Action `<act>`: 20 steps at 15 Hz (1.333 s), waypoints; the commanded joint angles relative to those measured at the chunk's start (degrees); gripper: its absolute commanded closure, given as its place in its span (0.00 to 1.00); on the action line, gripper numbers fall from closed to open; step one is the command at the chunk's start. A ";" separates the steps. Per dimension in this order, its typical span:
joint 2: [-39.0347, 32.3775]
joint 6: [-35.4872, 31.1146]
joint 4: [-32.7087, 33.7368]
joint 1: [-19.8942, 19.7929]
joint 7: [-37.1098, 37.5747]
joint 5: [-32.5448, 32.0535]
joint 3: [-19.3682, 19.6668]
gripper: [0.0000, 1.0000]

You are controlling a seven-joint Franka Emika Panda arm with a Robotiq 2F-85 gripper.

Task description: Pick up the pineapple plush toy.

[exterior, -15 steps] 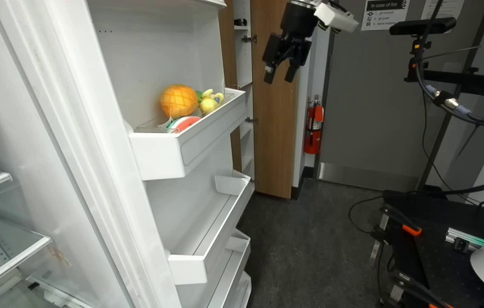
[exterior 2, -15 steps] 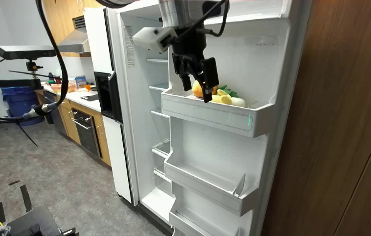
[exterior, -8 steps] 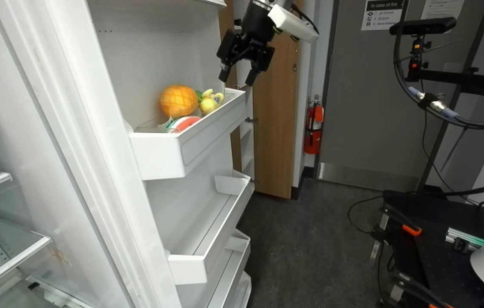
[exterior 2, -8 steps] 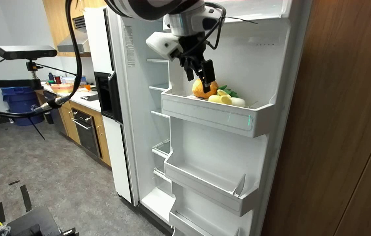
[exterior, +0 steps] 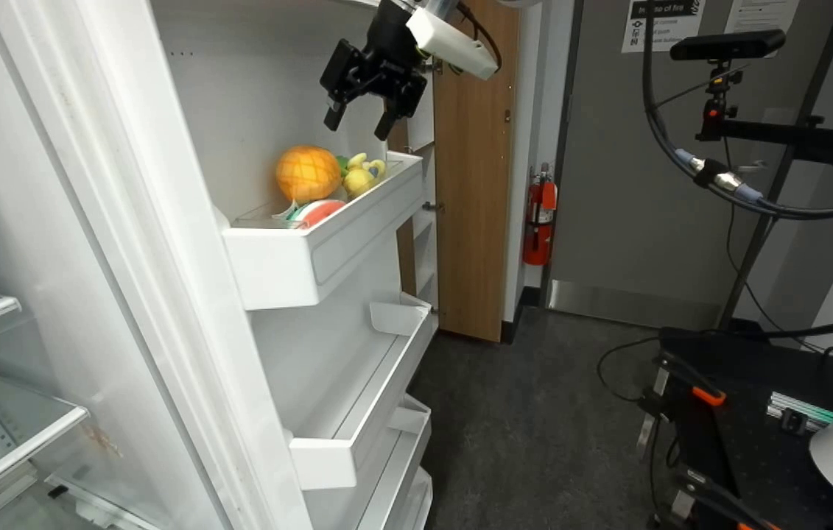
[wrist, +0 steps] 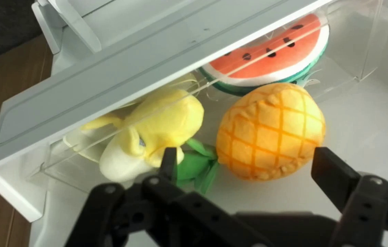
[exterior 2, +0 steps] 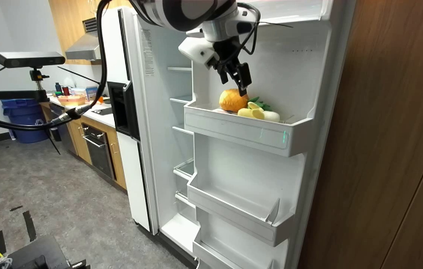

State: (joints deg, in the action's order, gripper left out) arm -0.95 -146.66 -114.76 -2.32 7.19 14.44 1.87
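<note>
Hanging above the door bin: gripper, jaws spread, holding nothing. In door bin, pineapple plush toy: probably light, squashy; best squeezed across its orange body.

In an exterior view the camera looks slightly down along the door bin from beyond 1 end; in an exterior view it faces the bin's front wall aslant, from nearer the opposite end. The wrist view is nearest, looking steeply down into the bin from close above. All 3 views share the bin and its pineapple plush toy.
</note>
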 commanded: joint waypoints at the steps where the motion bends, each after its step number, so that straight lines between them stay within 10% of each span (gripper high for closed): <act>1: -4.11 -1.06 4.32 0.49 -0.29 2.24 -0.61 0.00; 14: -6.53 -6.08 2.72 2.15 -0.12 -6.24 -2.03 0.00; 15: -6.30 -6.55 2.32 1.96 -0.32 -7.18 -1.77 0.25; 20: -6.12 -9.13 1.33 1.97 0.11 -11.19 -0.94 0.58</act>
State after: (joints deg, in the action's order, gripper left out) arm -7.44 -153.37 -112.51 -0.52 7.08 5.32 0.27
